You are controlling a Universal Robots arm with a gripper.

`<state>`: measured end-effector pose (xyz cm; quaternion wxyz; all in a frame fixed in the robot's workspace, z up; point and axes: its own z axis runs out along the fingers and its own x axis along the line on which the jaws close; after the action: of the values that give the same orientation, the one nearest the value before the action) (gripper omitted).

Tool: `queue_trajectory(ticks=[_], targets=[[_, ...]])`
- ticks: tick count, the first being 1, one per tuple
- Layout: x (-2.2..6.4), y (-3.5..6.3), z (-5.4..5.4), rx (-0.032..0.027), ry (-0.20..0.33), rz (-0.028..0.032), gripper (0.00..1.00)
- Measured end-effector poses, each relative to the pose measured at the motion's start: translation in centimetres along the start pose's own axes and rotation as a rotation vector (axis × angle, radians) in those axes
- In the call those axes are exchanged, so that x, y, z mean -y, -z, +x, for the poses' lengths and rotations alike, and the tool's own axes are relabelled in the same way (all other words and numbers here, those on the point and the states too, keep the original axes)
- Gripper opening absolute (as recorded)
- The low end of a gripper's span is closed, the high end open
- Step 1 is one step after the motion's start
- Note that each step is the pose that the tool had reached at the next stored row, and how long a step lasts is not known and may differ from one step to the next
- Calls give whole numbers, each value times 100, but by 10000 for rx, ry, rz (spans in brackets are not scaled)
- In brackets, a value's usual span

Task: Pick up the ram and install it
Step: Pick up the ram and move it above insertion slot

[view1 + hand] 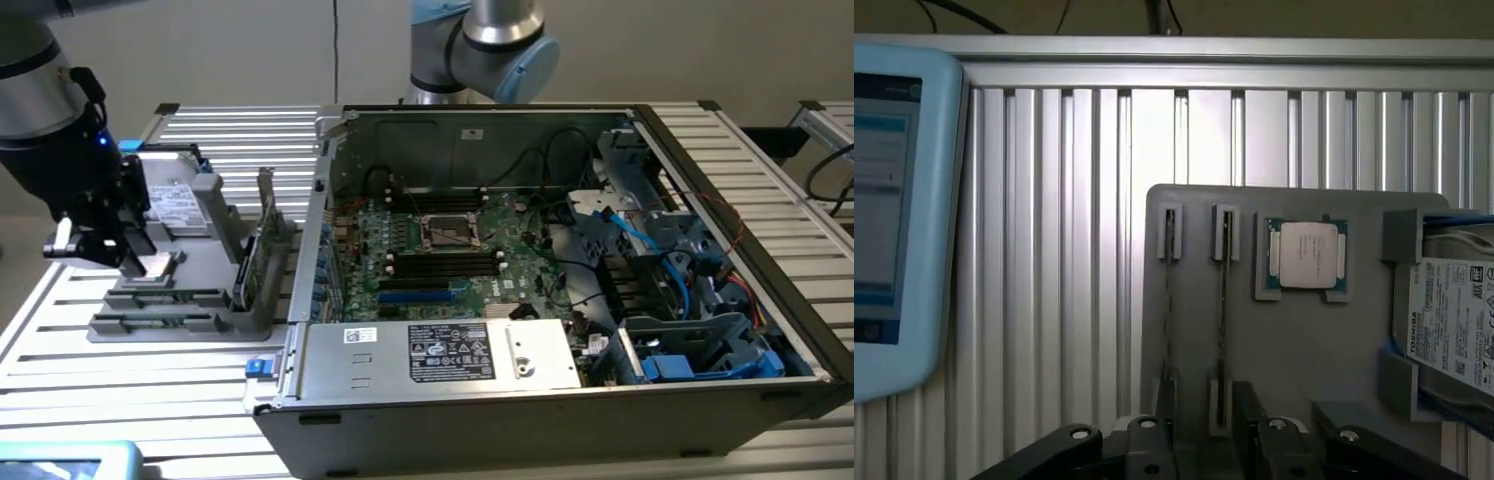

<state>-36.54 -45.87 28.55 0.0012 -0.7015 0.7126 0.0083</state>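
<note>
Jaws hang parted above the ram (1222, 300), standing edge-up in the grey tray (1304, 350) beside another stick (1168, 300).

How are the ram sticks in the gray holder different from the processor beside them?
The ram sticks stand on edge in slots; the processor lies flat, face up. The ram sticks are long and thin; the processor is squarish with a silvery lid. Both rest in the gray holder.

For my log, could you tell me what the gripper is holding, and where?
Nothing: the gripper hovers open above the ram, which is seated in the gray tray.
</note>
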Motion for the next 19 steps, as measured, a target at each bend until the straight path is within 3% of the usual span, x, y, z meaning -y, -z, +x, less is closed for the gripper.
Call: queue_trajectory(ticks=[19], targets=[[5,-344,36,0,2,0,36]])
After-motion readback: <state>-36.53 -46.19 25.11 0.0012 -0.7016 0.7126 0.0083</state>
